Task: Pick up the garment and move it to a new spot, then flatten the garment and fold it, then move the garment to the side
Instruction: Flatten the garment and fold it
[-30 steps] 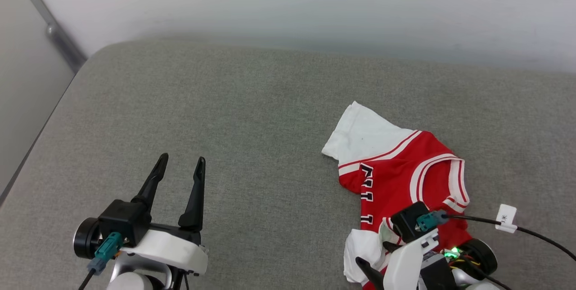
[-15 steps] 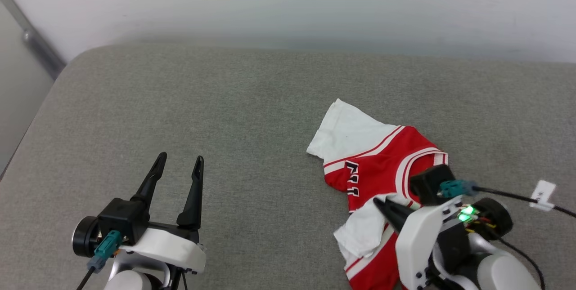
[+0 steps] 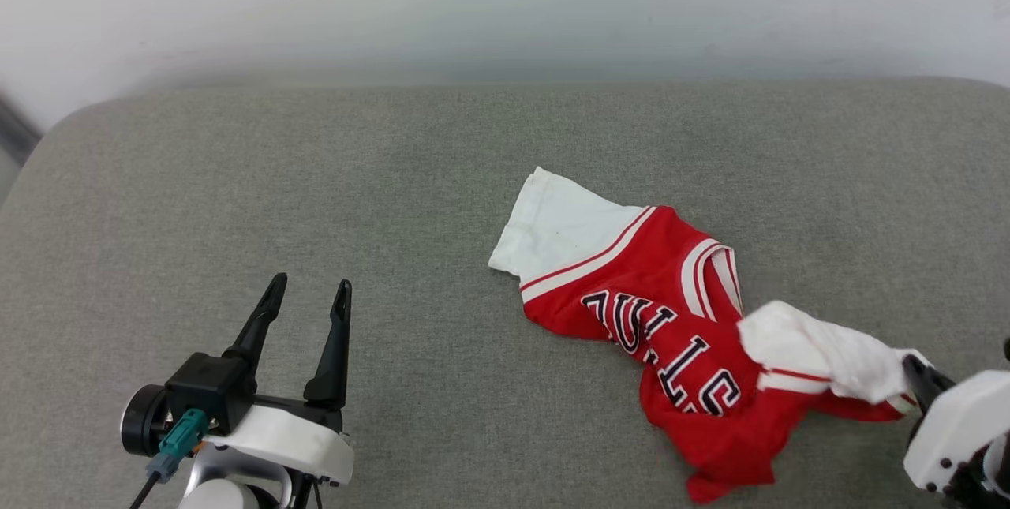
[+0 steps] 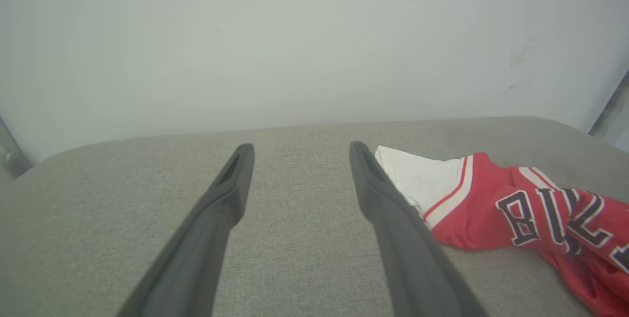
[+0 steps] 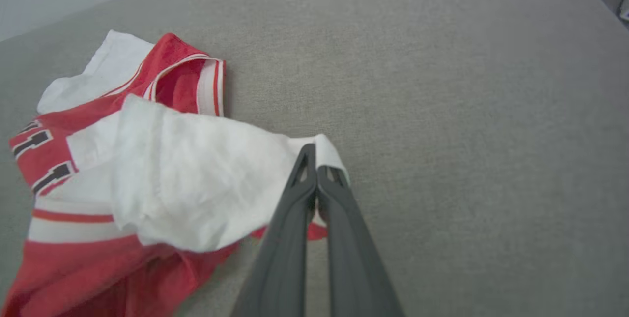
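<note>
The T-shirt (image 3: 671, 319) lies crumpled on the grey cushion (image 3: 276, 177), right of the middle in the head view. Its red body is bunched and twisted, so the black letters (image 3: 667, 347) run askew. One white sleeve (image 3: 552, 229) lies flat on the side toward the wall (image 3: 473, 4). The other sleeve (image 5: 196, 169) is drawn out toward the robot's right and folded over the red cloth beneath it.

The right gripper (image 5: 314, 169) has its jaws pressed together near the striped seam of that drawn-out sleeve, pinching a small fold of white cloth at the tips.

The shirt looks light, thin and limp. It probably cannot keep any shape of its own and will hang or trail from wherever it is held. Pulled by a single sleeve, the body will likely drag across the rough cushion and stretch into a rope instead of spreading. So small a bite of cloth could also slip free. For flattening, two holds well apart, at the shoulders or the bottom corners, look the better choice.

The left gripper (image 3: 310, 288) stands well apart from the shirt over bare cushion, its jaws wide and holding nothing.
</note>
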